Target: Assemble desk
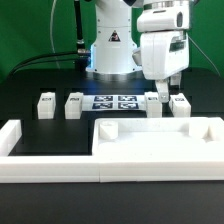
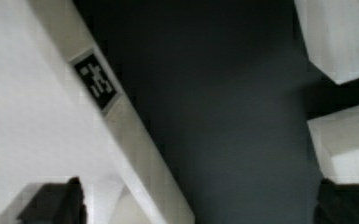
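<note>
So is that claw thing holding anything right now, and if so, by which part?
Nothing is held: the gripper stands open, with only black table and part of a white piece showing between its jaws.

You get bright, even light in the exterior view, seemingly from overhead: the white tabletop panel [image 1: 150, 140] nearly blows out, its edges washing together, and only short soft shadows lie on the black counter [image 1: 30, 82]. Your wrist view is dimmer and soft throughout; the tag [image 2: 96, 78] is blurred, its pattern barely readable.
</note>
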Available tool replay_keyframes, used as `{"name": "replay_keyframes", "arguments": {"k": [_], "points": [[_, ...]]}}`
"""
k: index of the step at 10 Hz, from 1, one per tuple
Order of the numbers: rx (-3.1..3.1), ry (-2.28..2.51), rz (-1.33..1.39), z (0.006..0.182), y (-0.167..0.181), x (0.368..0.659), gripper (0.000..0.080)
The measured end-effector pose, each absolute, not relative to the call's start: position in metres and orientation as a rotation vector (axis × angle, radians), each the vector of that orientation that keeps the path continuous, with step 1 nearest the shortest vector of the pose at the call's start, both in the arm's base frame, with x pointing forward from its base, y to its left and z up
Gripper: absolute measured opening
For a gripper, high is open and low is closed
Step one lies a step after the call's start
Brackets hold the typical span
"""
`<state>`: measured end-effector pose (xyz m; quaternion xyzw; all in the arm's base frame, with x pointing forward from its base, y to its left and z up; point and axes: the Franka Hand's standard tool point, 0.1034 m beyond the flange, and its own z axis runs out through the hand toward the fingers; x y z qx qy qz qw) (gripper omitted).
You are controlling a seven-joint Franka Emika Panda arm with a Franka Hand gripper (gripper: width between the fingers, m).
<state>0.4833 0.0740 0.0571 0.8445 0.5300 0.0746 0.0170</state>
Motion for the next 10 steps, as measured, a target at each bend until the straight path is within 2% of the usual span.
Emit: {"name": "replay_keyframes", "arguments": {"k": [3, 5, 7, 10], "points": [[2.791, 1.391, 0.239, 0.057, 0.075, 0.483, 0.0649], [3.041, 0.859, 0.262, 0.057, 0.09, 0.47, 0.0649], [3.166, 0.462, 0.242, 0.049, 0.111, 0.456, 0.0649], [3.217, 0.192, 0.233, 0.048, 0.113, 0.455, 0.0649]]}}
